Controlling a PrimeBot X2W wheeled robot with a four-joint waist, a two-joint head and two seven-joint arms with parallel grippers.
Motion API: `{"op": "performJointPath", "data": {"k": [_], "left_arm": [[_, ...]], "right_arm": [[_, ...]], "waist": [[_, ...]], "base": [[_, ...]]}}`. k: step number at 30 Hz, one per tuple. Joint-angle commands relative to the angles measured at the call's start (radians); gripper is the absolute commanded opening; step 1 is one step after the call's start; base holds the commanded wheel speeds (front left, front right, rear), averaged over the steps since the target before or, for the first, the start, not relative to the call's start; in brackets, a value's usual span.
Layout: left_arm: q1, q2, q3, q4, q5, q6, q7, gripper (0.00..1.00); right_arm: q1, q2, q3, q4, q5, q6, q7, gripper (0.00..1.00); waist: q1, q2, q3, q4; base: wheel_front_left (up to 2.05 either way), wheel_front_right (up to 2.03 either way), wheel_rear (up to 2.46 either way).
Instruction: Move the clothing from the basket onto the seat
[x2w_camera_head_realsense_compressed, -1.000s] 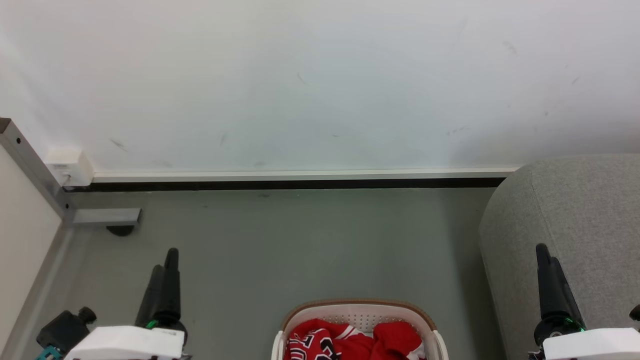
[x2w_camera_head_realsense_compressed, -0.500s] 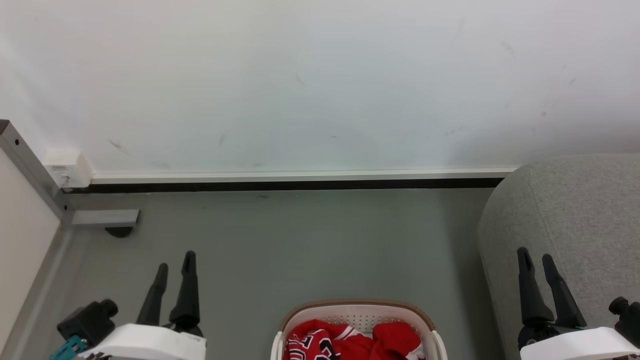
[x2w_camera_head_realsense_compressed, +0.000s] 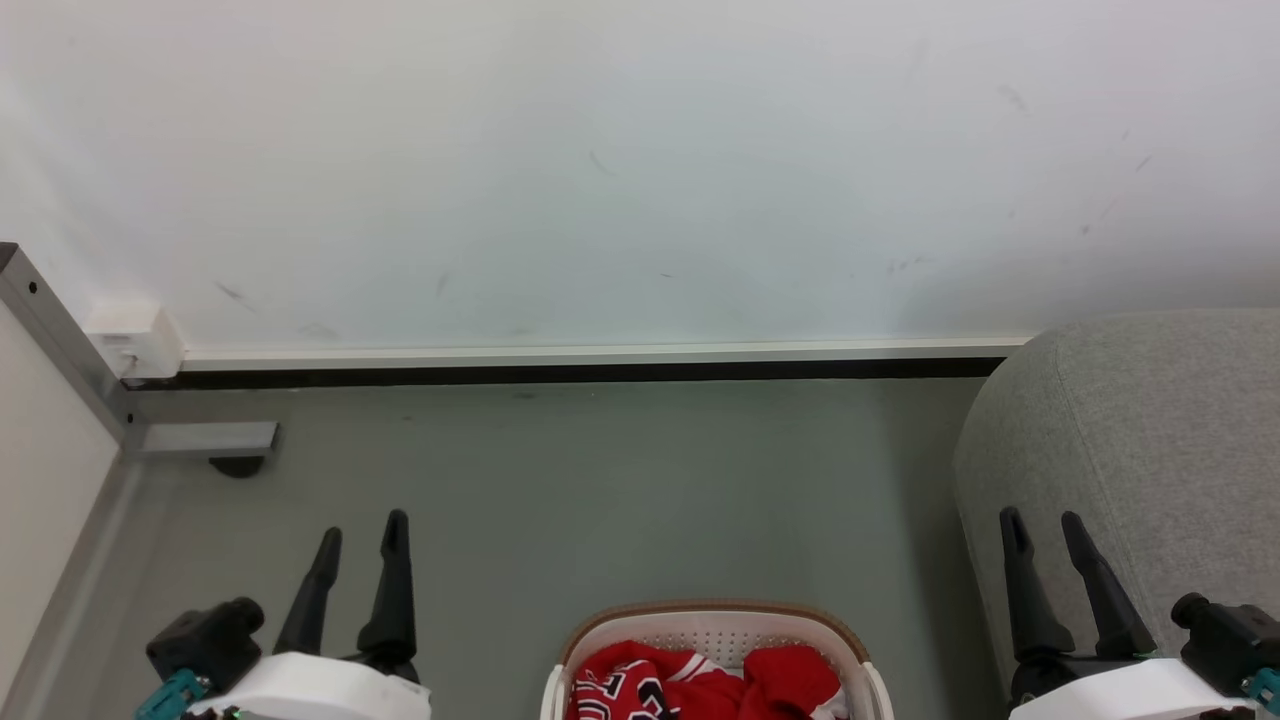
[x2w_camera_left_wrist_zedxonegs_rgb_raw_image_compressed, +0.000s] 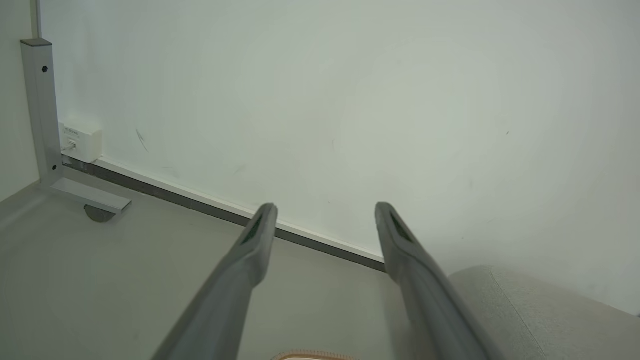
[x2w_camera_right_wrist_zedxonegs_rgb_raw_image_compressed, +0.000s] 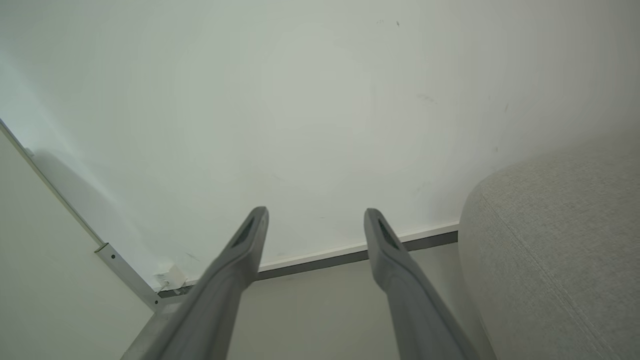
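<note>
The white basket (x2w_camera_head_realsense_compressed: 716, 617) with a tan rim stands on the floor at the bottom middle of the head view; a sliver of its rim (x2w_camera_left_wrist_zedxonegs_rgb_raw_image_compressed: 312, 355) shows in the left wrist view. Red clothing (x2w_camera_head_realsense_compressed: 700, 683) with black-and-white lettering lies bunched inside it. The grey seat (x2w_camera_head_realsense_compressed: 1150, 440) (x2w_camera_left_wrist_zedxonegs_rgb_raw_image_compressed: 540, 315) (x2w_camera_right_wrist_zedxonegs_rgb_raw_image_compressed: 555, 250) rises at the right. My left gripper (x2w_camera_head_realsense_compressed: 362, 532) (x2w_camera_left_wrist_zedxonegs_rgb_raw_image_compressed: 325, 212) hangs open and empty to the left of the basket. Over the seat's front left corner my right gripper (x2w_camera_head_realsense_compressed: 1043, 525) (x2w_camera_right_wrist_zedxonegs_rgb_raw_image_compressed: 315, 216) is open, nothing between its fingers.
A white wall (x2w_camera_head_realsense_compressed: 640, 170) with a pale and dark baseboard (x2w_camera_head_realsense_compressed: 600, 362) closes the far side. At the left stands a metal frame post (x2w_camera_head_realsense_compressed: 60, 340) with a foot (x2w_camera_head_realsense_compressed: 205, 438), and a small white wall box (x2w_camera_head_realsense_compressed: 135, 338). Grey floor (x2w_camera_head_realsense_compressed: 600, 490) lies between.
Both grippers have turned about their wrists, so two separate fingers now show on each. The left one has shifted right, the right one left. The clothing and basket have not moved.
</note>
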Motion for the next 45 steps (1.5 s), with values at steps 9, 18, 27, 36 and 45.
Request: {"op": "performJointPath", "data": {"k": [9, 18, 27, 36, 45], "left_arm": [[-0.007, 0.012, -0.012, 0.008, 0.104, 0.002, -0.031, 1.00], [-0.009, 0.012, -0.022, 0.020, 0.181, -0.003, -0.051, 1.00], [-0.009, 0.010, -0.025, 0.022, 0.259, -0.006, -0.070, 1.00], [-0.011, 0.006, -0.030, 0.033, 0.334, -0.011, -0.091, 1.00], [-0.017, 0.002, -0.031, 0.024, 0.404, -0.011, -0.105, 1.00]], "right_arm": [[-0.031, 0.013, -0.011, 0.010, -0.105, -0.001, -0.012, 1.00], [-0.032, 0.026, -0.014, 0.029, -0.191, -0.001, -0.018, 1.00], [-0.036, 0.042, -0.019, 0.040, -0.271, -0.002, -0.022, 1.00], [-0.040, 0.052, -0.021, 0.054, -0.347, -0.002, -0.028, 1.00], [-0.042, 0.065, -0.035, 0.056, -0.418, -0.002, -0.030, 1.00]], "waist": [[0.0000, 0.0000, 0.001, -0.002], [0.0000, 0.0000, 0.000, -0.005], [0.0000, 0.0000, -0.001, -0.010], [0.0000, 0.0000, -0.002, -0.016], [0.0000, 0.0000, 0.002, -0.020]], "base": [[0.00, 0.00, 0.00], [0.00, 0.00, 0.00], [0.00, 0.00, 0.00], [0.00, 0.00, 0.00], [0.00, 0.00, 0.00]]}}
